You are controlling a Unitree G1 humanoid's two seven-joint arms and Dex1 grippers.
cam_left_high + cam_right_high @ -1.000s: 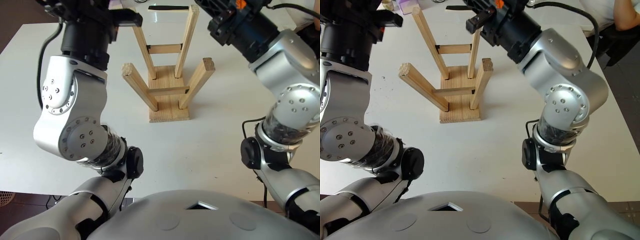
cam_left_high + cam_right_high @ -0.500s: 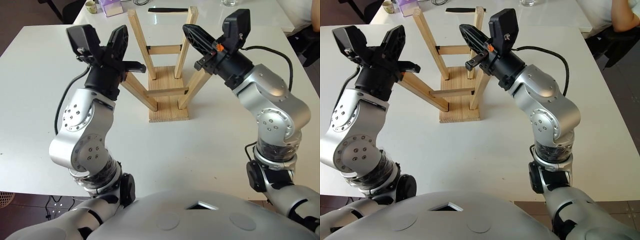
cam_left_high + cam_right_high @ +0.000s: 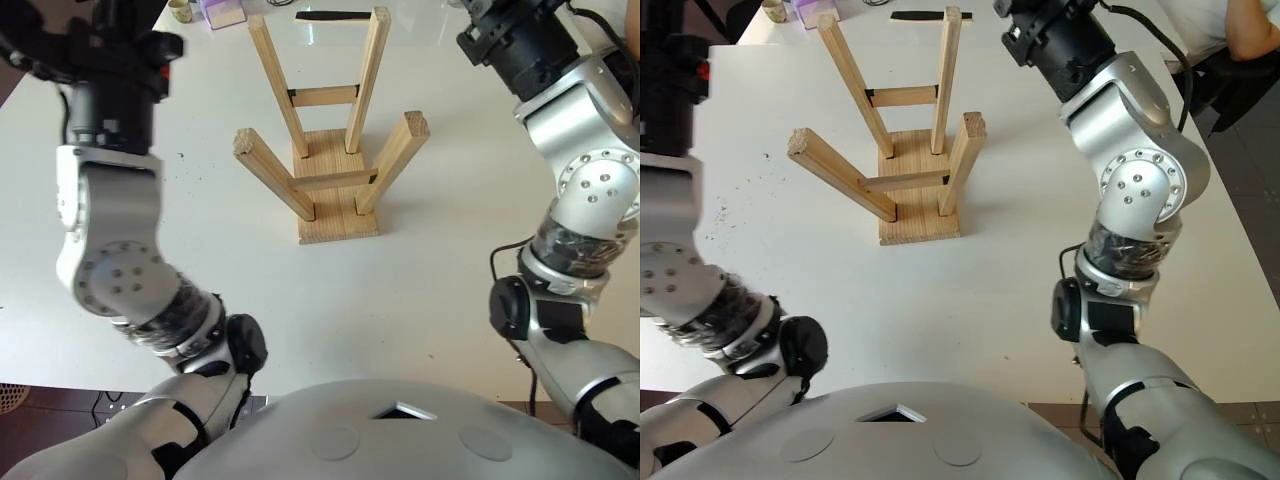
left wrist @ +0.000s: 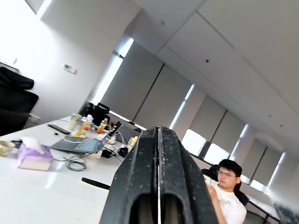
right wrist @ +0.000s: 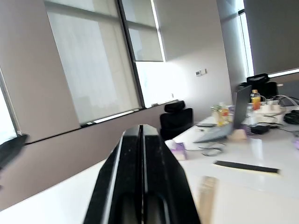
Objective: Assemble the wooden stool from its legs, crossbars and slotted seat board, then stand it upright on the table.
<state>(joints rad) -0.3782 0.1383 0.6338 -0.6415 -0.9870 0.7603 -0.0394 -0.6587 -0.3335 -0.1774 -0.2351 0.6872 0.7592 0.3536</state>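
Plainly inverted, the wooden stool (image 3: 330, 150) sits near the middle of the white table (image 3: 420, 300). Its slotted seat board (image 3: 340, 228) lies flat on the surface and its four legs (image 3: 270, 170) point up, joined by crossbars (image 3: 325, 96). The left arm (image 3: 105, 200) and right arm (image 3: 590, 180) rise on either side, apart from it. The left gripper (image 4: 158, 129) and right gripper (image 5: 141, 127) each show fingers pressed together, clasping nothing.

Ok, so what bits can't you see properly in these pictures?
- Seat board: head views; the face lying on the table is hidden by the board itself.
- Pale post: right wrist view; blurred, cannot tell what it is.
- Black strip at the table's far end: head views; too small to identify.
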